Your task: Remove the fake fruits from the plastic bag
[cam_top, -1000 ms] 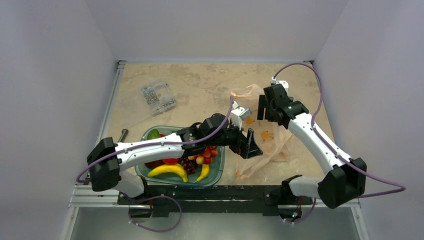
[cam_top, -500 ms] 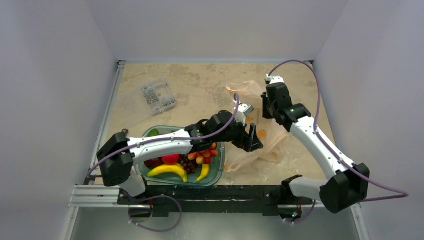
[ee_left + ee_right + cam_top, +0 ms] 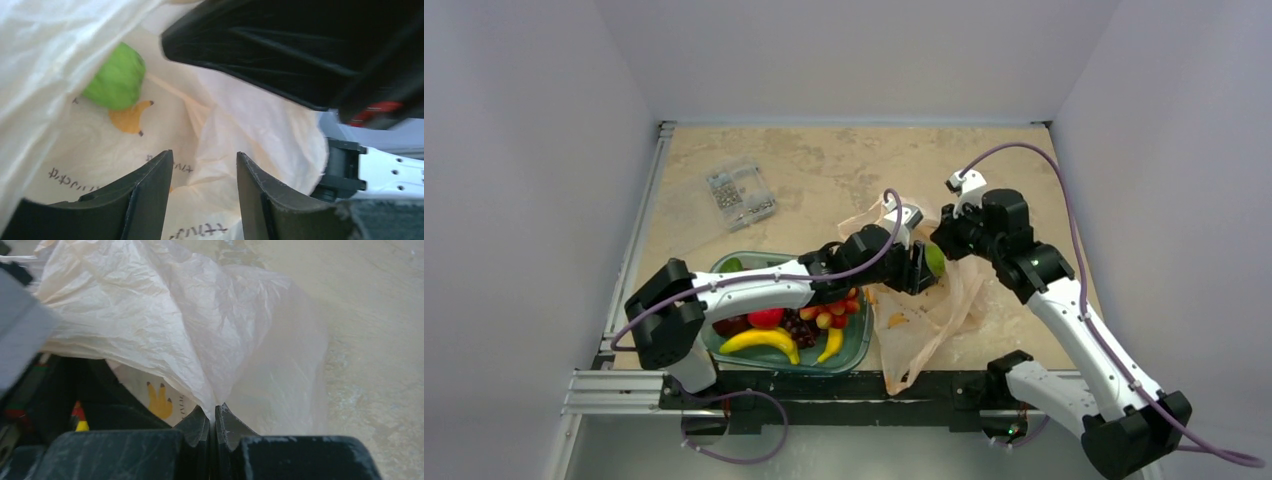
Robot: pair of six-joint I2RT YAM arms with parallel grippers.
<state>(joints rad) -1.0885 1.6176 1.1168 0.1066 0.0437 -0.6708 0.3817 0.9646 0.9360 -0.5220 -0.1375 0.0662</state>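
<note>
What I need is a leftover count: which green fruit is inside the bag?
The green ball ahead of the left hand, inside the bag; the other green fruit sits in the tray.

Plastic bag (image 3: 250,130) lettering (image 3: 67,176) illegible; nothing else readable.

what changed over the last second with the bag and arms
The right gripper, shut on the plastic bag, drew its edge toward the left arm, so the bag bunched and slid toward the near edge. The left gripper, open, pushed into the bag's mouth, where a green fruit now shows. The teal tray and clear parts box stayed put.
</note>
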